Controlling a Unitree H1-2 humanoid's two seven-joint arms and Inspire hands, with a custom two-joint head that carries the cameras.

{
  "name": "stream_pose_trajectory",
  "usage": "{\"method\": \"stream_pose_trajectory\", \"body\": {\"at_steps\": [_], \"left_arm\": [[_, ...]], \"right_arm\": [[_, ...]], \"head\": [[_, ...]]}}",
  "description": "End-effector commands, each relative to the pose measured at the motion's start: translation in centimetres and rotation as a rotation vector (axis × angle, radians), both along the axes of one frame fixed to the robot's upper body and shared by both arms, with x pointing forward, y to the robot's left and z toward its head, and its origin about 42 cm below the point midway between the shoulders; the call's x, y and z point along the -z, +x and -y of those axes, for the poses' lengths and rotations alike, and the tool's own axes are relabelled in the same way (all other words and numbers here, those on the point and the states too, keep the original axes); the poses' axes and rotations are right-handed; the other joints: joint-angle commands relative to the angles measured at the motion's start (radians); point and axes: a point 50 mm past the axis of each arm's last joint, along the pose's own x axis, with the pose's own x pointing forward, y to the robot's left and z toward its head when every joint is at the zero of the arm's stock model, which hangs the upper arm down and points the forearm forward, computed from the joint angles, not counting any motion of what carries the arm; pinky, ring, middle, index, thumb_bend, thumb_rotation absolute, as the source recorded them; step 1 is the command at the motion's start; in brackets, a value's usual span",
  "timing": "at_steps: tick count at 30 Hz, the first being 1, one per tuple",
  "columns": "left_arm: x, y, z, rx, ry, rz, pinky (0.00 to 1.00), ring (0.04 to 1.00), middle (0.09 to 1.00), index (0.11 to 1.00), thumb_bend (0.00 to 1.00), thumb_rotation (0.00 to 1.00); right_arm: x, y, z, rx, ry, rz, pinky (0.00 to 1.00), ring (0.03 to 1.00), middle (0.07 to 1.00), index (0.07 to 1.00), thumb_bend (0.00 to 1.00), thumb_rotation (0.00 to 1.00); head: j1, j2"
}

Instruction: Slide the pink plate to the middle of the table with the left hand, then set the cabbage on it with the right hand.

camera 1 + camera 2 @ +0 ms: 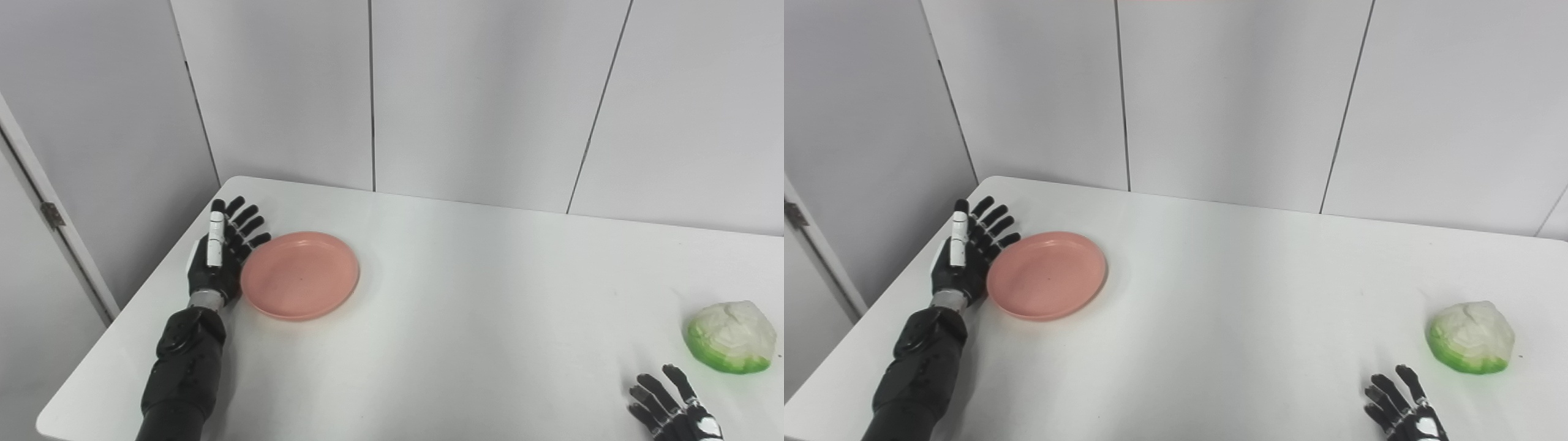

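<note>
Left hand (215,254): fingers spread and extended, holding nothing, set edge-on against the left rim of the pink plate (299,283), touching it or very nearly so. Step in hand, as judged: the slide, at its outset, the plate lying toward the left end of the table (465,318) and well short of the middle. Next move calls for a steady sideways push to the right, palm kept low against the rim so the plate rides flat and does not tip or slip under the fingers. Right hand (674,410): low at the near right edge of view, fingers apart, empty, only partly in frame, waiting. Cabbage (731,336): resting on the table at the far right, just beyond the right hand, apart from it. Open room: the white surface between plate and cabbage is bare, giving the push an unobstructed run. Edges: the table's left edge and rounded far-left corner lie close behind the left hand; the cabbage sits near the right border of view, table edge there not shown
</note>
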Motion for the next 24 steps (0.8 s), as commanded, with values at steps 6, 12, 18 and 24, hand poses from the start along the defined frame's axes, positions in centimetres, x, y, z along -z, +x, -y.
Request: {"method": "stream_pose_trajectory", "body": {"at_steps": [6,12,18,24], "left_arm": [[1.7,-0.9,3.8,0.102,-0.009,-0.108,0.78,0.866,0.857,0.817,0.90,0.82],[0.3,-1.4,7.8,0.011,-0.008,-0.126,0.85,0.906,0.901,0.846,0.90,0.81],[0.0,-3.0,11.5,-0.020,-0.056,-0.127,0.93,0.956,0.937,0.879,0.91,0.83],[0.6,-5.1,15.0,-0.056,-0.103,-0.151,1.00,1.000,0.998,0.980,0.86,0.91]], "right_arm": [[-1.8,0.5,-0.8,-0.012,0.042,0.061,0.89,0.869,0.853,0.908,0.78,0.83],[-2.5,0.9,-1.6,-0.026,0.046,0.085,0.87,0.864,0.848,0.910,0.78,0.84],[-2.9,1.4,-2.3,-0.026,0.040,0.101,0.82,0.840,0.833,0.903,0.80,0.82],[-3.1,1.6,-3.0,-0.026,0.025,0.114,0.79,0.825,0.823,0.892,0.81,0.81]], "head": [[-0.024,0.040],[-0.071,0.095],[-0.104,0.118],[-0.140,0.132]]}}
